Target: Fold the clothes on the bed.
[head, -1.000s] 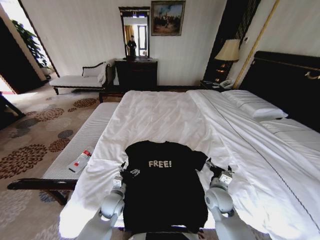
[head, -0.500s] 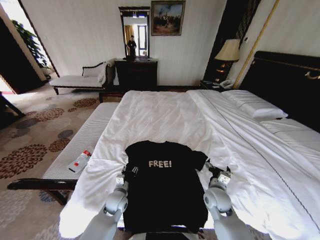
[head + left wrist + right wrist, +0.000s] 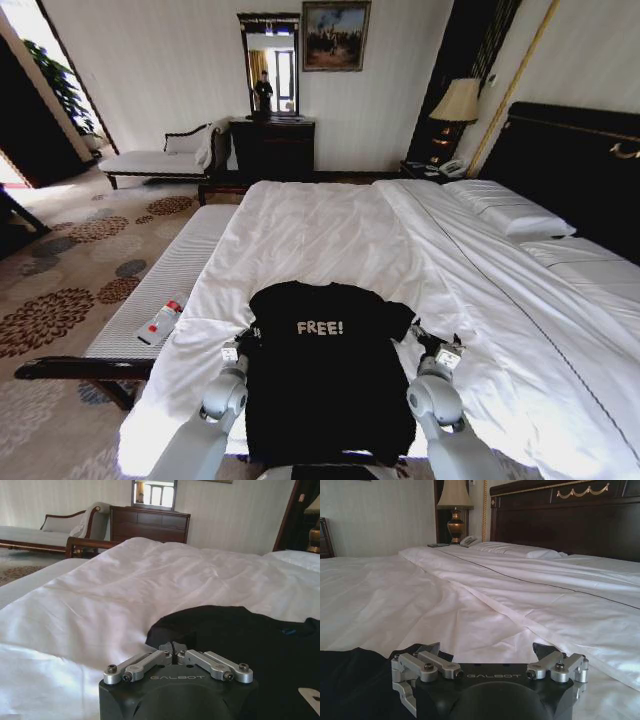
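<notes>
Your left gripper moved outward to T-shirt sleeve, fingers pressed together; right gripper spread at opposite sleeve. Fabric light, limp: pinch sleeve edges.

Black GALBOT-marked pincer body, silver screwed linkages

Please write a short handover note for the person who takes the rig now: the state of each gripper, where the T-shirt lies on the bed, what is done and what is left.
Left gripper: shut, at the left sleeve edge of the T-shirt; whether it pinches cloth cannot be seen.
Right gripper: open, low over the white sheet at the shirt's right sleeve, holding nothing.
The T-shirt lies flat, "FREE!" side up, at the near edge of the bed, between the two arms.
Done: shirt spread out, both grippers placed at the sleeves.
Left: every fold; no fold is made yet.
</notes>
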Robot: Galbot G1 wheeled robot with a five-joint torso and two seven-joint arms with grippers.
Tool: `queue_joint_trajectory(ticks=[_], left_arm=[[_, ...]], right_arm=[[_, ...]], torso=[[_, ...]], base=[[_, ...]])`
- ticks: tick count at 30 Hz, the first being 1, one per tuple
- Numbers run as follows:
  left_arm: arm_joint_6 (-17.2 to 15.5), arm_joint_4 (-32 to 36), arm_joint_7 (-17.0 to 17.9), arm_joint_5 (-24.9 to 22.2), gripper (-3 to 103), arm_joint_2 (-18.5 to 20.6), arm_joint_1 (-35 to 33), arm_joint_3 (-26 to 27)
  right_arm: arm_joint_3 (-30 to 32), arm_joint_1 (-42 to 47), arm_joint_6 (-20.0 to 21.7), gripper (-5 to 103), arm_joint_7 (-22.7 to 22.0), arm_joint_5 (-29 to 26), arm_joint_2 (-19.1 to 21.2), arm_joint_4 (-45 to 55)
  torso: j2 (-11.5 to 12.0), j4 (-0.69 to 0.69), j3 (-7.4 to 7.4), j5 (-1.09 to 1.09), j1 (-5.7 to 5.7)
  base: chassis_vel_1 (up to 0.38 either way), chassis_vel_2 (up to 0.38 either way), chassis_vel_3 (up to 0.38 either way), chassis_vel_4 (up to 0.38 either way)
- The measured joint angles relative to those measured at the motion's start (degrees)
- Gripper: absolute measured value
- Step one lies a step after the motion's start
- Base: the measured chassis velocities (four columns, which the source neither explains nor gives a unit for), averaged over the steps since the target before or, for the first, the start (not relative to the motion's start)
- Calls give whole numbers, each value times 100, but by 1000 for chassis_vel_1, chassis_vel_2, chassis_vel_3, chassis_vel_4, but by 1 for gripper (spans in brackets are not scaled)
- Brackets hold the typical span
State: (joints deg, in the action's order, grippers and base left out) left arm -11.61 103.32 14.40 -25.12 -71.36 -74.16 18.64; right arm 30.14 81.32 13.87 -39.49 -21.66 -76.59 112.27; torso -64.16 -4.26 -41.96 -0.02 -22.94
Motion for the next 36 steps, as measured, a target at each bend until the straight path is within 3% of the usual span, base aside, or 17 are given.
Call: queue_joint_trajectory(ticks=[12,23,25,27,30,31,32,36], left_arm=[[195,191,-49,-193,0,183,-389,544],[373,-231,-81,-325,-3,171,-312,896],[496,-371,-27,-346,1,143,-257,900],[731,-580,15,-393,12,72,-209,918],[837,-585,23,-464,23,39,-236,969],[853,-554,23,-498,23,35,-262,998],[868,-383,21,-592,33,33,-362,1106],[875,100,-13,-859,44,43,-588,1440]], right_arm=[[-17,34,-2,100,-2,19,-13,101],[1,121,-17,100,-1,60,-11,196],[1,130,-17,100,-2,61,-15,222],[0,151,-20,100,-1,63,-18,238],[8,165,-25,100,-2,63,-17,255],[13,168,-27,100,-4,63,-16,261],[28,175,-28,100,-9,50,-9,274],[55,166,-30,100,-23,-41,8,283]], torso=[[0,1,0,0,0],[0,0,0,1,0],[0,1,0,1,0],[0,0,0,0,0],[0,0,0,0,0],[0,0,0,0,0],[0,0,0,0,0],[0,0,0,0,0]], base=[[0,0,0,0],[0,0,0,0],[0,0,0,0],[0,0,0,0],[0,0,0,0],[0,0,0,0],[0,0,0,0],[0,0,0,0]])
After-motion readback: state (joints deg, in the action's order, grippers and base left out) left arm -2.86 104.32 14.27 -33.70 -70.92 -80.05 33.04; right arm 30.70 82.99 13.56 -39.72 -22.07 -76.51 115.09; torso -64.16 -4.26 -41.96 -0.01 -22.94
